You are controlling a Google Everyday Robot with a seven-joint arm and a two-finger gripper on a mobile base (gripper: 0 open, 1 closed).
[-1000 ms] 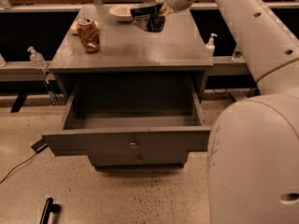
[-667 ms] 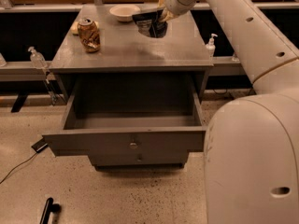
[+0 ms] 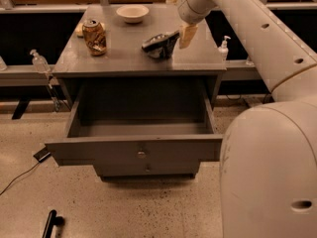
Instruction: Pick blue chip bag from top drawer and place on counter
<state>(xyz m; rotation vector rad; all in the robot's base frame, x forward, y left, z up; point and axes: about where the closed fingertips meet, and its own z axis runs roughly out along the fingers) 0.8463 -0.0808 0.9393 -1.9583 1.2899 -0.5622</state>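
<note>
- The chip bag (image 3: 159,44) lies on the worktop (image 3: 124,58), right of the can (image 3: 94,36).
- The tool (image 3: 183,37) is at the bag's right end; it is open, not gripping.
- The drawer (image 3: 133,152) stands open.

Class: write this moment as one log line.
dark blue glossy foil chip bag: lying on flat grey counter | end effector: above counter, beside bag | wide grey metal top drawer: open

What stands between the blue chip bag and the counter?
Nothing visible. The blue chip bag is already over the counter, with the gripper at its right end. The can and bowl sit apart, to its left.
</note>
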